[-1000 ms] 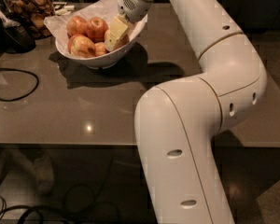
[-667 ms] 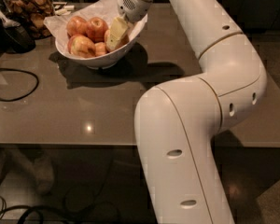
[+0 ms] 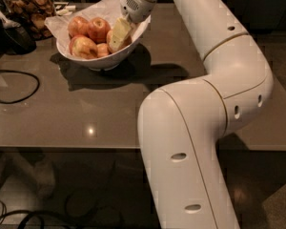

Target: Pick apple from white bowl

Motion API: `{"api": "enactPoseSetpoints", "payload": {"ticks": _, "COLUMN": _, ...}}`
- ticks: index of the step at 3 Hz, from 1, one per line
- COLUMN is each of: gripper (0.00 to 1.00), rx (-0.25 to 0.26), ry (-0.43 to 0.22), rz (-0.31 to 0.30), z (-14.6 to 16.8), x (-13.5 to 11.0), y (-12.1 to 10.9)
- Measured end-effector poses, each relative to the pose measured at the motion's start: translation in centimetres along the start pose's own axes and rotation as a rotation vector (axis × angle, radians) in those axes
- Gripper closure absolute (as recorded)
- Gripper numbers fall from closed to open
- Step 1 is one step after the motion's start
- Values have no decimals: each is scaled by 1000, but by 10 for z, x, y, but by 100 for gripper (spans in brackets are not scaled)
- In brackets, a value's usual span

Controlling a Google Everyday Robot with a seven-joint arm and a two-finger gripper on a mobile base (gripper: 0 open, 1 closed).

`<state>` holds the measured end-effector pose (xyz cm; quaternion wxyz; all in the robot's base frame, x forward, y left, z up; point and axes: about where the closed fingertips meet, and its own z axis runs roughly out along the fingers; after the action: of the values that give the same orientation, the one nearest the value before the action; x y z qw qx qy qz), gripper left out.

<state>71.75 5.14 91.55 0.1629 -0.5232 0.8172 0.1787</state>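
Observation:
The white bowl [image 3: 133, 38], lined with crinkled white paper, stands at the back left of the grey table. It holds several apples: a redder one [image 3: 99, 28], one at the back left [image 3: 78, 26], and one with a pale patch in front [image 3: 84, 46]. A peach-orange apple [image 3: 104, 50] lies low on the right side. My gripper [image 3: 118, 35] reaches down into the right side of the bowl, right beside that apple and partly covering the fruit behind it. My white arm comes in from the bottom right.
A jar of brown snacks [image 3: 31, 8] stands behind the bowl at the far left. A black cable [image 3: 19, 87] loops on the table's left side. The table's front edge [image 3: 62, 148] runs across the middle, and my arm's big elbow [image 3: 200, 128] overhangs it.
The gripper has stayed in the right side of the bowl, at most sinking slightly. The apples and bowl have not moved.

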Motion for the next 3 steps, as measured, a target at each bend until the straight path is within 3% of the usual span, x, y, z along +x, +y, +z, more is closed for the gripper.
{"api": "enactPoseSetpoints", "payload": {"ticks": 1, "gripper": 100, "rx": 24, "ry": -44, "rz": -26, "z": -6, "x": -8, "y": -3}}
{"api": "enactPoseSetpoints", "payload": {"ticks": 2, "gripper": 100, "rx": 39, "ry": -133, "rz": -88, "z": -45, "x": -12, "y": 14}}
{"api": "enactPoseSetpoints", "payload": {"ticks": 3, "gripper": 100, "rx": 24, "ry": -229, "rz": -174, "z": -89, "x": -8, "y": 51}}
